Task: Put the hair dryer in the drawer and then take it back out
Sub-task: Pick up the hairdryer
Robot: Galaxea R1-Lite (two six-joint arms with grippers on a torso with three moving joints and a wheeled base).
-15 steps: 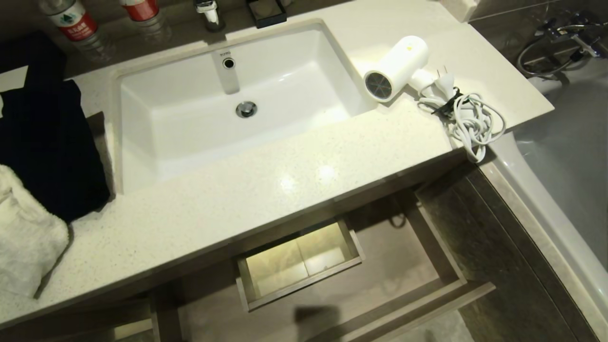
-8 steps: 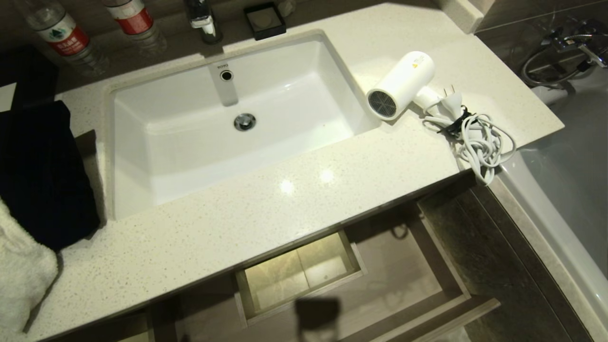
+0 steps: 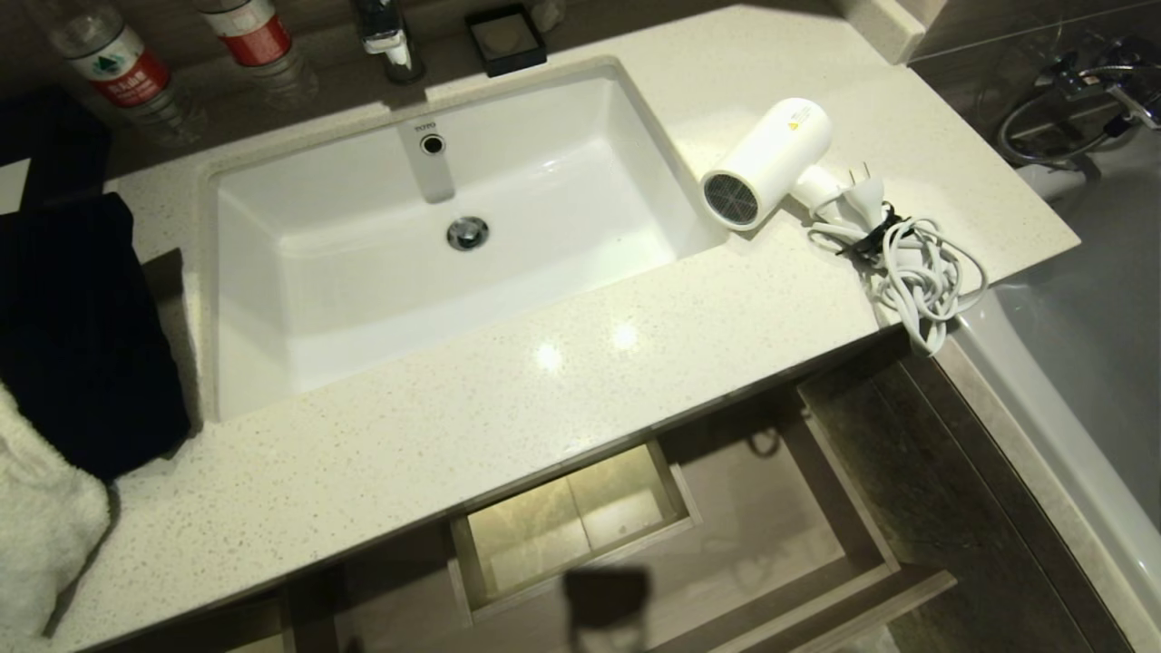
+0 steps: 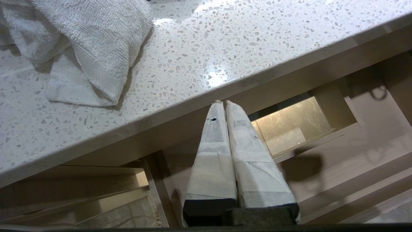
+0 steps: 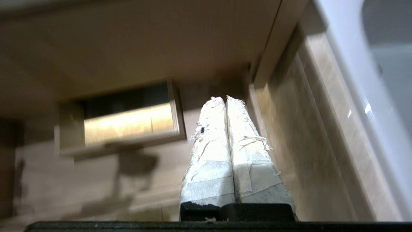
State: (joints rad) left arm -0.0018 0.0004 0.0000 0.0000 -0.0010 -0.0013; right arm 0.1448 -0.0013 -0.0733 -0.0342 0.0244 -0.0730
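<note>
One open drawer, one hair dryer on the counter above.

Nearest, two grippers hang over the drawer, the left gripper and right gripper each with fingers pressed together, holding nothing. Farther, one hair dryer lies right of the sink; one towel left; two bottles behind.

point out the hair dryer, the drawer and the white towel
hair dryer (image 3: 771, 154), head view, on the white barrel
drawer (image 3: 771, 517), head view, on its bare floor
white towel (image 4: 96, 42), left wrist view, on the folded cloth
</note>
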